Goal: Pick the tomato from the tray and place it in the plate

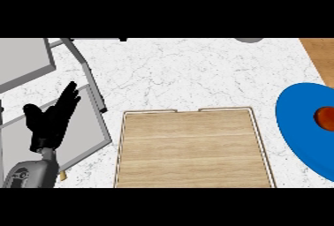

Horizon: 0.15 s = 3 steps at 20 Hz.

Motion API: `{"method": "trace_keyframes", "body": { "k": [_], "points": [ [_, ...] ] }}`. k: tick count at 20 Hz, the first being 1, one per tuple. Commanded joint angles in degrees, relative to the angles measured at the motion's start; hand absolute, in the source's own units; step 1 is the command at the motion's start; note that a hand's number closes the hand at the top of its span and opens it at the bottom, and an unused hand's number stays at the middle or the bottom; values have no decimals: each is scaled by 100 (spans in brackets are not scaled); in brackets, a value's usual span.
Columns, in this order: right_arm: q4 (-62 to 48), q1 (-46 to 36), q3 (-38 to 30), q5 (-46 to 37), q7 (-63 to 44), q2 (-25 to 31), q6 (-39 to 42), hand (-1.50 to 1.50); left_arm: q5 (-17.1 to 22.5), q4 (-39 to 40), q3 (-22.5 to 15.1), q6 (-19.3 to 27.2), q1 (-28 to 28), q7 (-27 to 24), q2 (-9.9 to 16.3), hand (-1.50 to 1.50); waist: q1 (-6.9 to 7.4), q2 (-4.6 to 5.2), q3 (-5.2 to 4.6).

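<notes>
A wooden tray (194, 150) lies in the middle of the marble counter with nothing on it. At the right edge sits a blue plate (300, 128), partly cut off by the frame. A red tomato (325, 117) rests on that plate, only its left part showing. My left hand (51, 118) stands at the left, fingers straight and pointing up, open and holding nothing, well away from the tray. My right hand does not show.
Grey metal panels (26, 66) with a thin bar lie at the left under and behind my left hand. A wooden strip (321, 53) runs along the counter's upper right. A grey object (250, 40) peeks in at the top edge.
</notes>
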<state>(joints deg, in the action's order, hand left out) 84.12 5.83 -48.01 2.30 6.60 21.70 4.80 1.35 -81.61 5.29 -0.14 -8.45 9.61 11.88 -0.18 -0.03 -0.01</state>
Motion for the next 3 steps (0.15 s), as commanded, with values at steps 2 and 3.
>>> {"method": "trace_keyframes", "body": {
  "k": [2,3],
  "points": [
    [-505,159,-217,112,185,395,304,-150,85,245,237,-165,-181,-142,103,0,-4,2,1],
    [-81,624,-312,251,221,51,474,-150,-97,42,16,33,-46,10,-77,0,-21,-3,0]
  ]
}}
